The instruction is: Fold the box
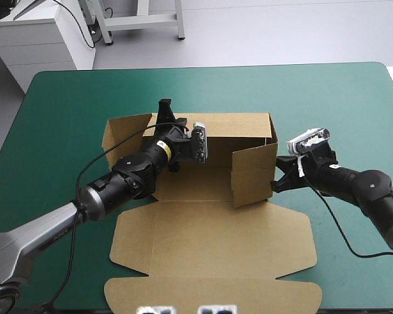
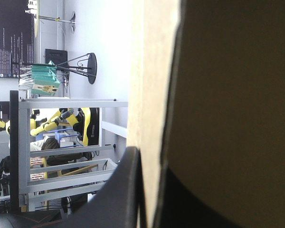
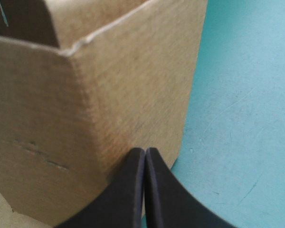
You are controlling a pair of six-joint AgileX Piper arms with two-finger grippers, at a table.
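- The left pincer (image 1: 165, 112) is clamped on the box (image 1: 196, 190). In its own wrist view we see the left pincer (image 2: 149, 185) with one black finger on each side of a thin brown sheet of the box (image 2: 147, 71), almost together, and the board is between them.
- In the high view this grip is at the upper edge of the back wall (image 1: 239, 124), at its left part. The left arm comes from the near-left and passes over the floor of the box.
- The right pincer (image 1: 276, 182) has its two fingers together in one point, and nothing is between them. Its tip touches the outside of the box at the right near corner.
- In the right wrist view the right pincer (image 3: 145, 154) meets the brown face of the box (image 3: 85, 95) low down, just beside the teal-green cover (image 3: 247, 118).
- The box is in the middle of the table, on the teal-green cover (image 1: 65, 98). The back wall stands upright.
- At the right near corner a front flap (image 1: 252, 175) stands upright and faces the near edge.
- The left flap (image 1: 126, 131) stands open and leans outward.
- The lid (image 1: 209, 245) lies flat toward the near edge, and its tuck flap (image 1: 209, 296) is close to that edge.
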